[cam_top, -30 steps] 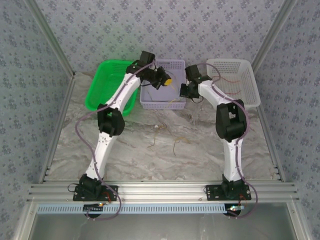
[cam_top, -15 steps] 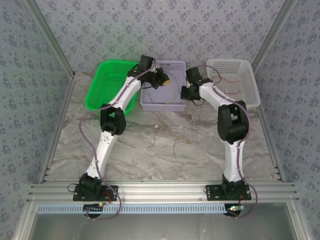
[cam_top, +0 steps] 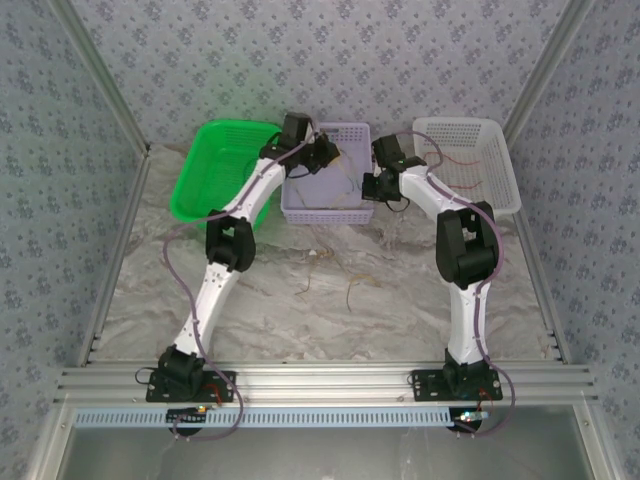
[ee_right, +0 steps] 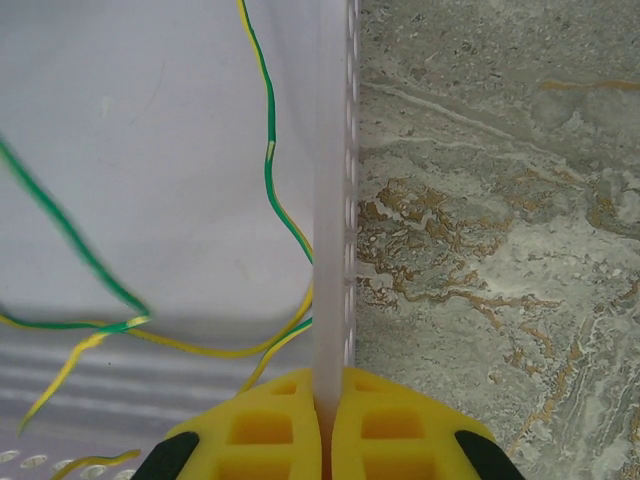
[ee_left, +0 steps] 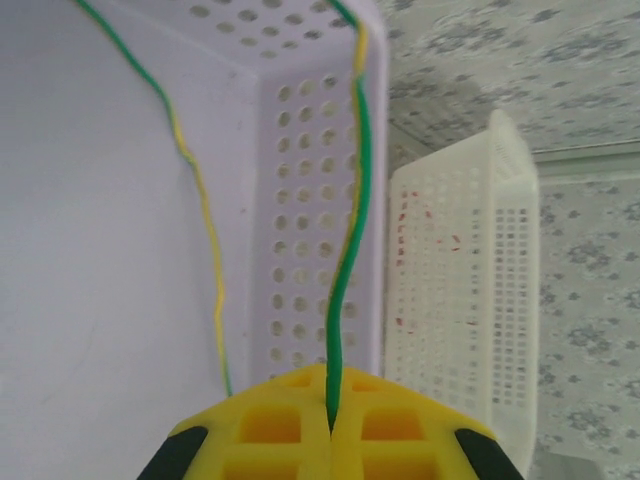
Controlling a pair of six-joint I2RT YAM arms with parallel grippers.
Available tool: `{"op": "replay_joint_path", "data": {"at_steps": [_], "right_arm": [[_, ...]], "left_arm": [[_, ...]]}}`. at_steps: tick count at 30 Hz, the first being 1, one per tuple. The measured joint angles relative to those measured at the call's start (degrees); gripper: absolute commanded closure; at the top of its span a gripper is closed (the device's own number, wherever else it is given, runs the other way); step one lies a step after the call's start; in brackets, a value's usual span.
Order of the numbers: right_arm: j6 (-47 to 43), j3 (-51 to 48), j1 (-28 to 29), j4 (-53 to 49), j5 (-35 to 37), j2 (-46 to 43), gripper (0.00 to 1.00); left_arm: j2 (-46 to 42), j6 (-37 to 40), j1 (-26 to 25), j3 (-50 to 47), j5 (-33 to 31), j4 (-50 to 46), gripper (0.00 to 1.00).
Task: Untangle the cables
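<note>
From above, the left gripper (cam_top: 332, 157) hangs over the lavender basket (cam_top: 325, 211), which sits between a green basket (cam_top: 205, 185) and a white basket (cam_top: 497, 190); the right gripper (cam_top: 370, 187) is at the lavender basket's right wall; loose cables (cam_top: 350, 292) lie on the table (cam_top: 260, 300).

At the left wrist, the yellow fingers (ee_left: 275, 425) are pressed together, pinching a green-and-yellow cable (ee_left: 352, 230) over the basket's floor.

At the right wrist, the fingers (ee_right: 380, 430) clamp the basket's wall; more cable loops inside it.
</note>
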Motion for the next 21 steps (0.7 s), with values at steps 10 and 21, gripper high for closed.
{"op": "replay_joint_path", "data": {"at_steps": [10,21], "right_arm": [[0.0,-0.1,0.3,0.2,0.0,0.0,1.0],[-0.6,0.1,0.3,-0.8,0.7,-0.1,1.0]], "left_arm": [[2.2,1.7,-2.5,0.0,-0.7,-3.8,0.66],[0.9,1.9,-2.8,0.0,-1.2,-9.8,0.13]]}}
